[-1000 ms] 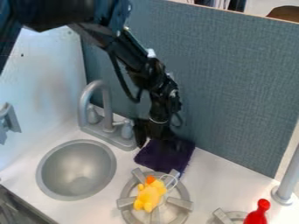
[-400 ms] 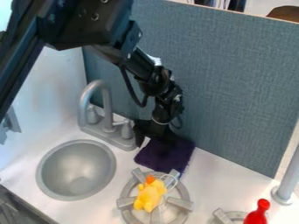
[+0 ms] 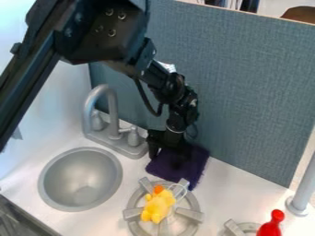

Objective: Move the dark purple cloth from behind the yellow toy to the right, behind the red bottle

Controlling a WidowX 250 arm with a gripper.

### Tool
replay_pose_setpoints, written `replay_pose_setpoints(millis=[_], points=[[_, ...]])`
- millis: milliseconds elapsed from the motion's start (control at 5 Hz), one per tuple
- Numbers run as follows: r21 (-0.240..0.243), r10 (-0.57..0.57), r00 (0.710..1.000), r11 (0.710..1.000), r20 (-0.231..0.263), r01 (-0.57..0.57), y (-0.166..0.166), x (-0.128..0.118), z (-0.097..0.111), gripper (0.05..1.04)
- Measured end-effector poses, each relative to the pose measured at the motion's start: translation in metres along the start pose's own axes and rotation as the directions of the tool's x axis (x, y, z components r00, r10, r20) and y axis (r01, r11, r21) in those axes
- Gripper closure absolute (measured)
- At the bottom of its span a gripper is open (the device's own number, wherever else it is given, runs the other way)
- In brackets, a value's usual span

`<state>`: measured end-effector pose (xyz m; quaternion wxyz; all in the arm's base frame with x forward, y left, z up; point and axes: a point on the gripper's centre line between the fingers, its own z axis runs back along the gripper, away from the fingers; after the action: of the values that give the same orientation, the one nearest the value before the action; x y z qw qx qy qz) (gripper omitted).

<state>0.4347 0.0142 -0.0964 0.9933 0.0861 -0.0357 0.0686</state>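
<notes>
Hangs over the white table [image 3: 104, 226], right of a round gray sink [image 3: 80, 184] and curved faucet [image 3: 112, 110] — with the black gripper [image 3: 167, 156] spread-fingered at a dark purple cloth [image 3: 189, 169], behind a yellow toy duck [image 3: 158, 205] on a stove burner [image 3: 186, 213] — and left of a red toy [image 3: 271, 227].

The end effector [image 3: 166, 156] touches a dark purple cloth [image 3: 183, 173].
</notes>
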Motion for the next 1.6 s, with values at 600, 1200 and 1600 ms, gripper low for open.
replay_pose_setpoints(millis=[600, 1200, 1600], points=[[-0.138, -0.231, 0.972, 0.963, 0.031, 0.233, -0.083, -0.017, 0.010, 0.083], [-0.192, -0.387, 0.918, 0.897, 0.089, 0.398, -0.165, -0.043, 0.030, 0.083], [-0.179, -0.333, 0.934, 0.919, 0.133, 0.353, -0.155, -0.049, 0.042, 0.083]])
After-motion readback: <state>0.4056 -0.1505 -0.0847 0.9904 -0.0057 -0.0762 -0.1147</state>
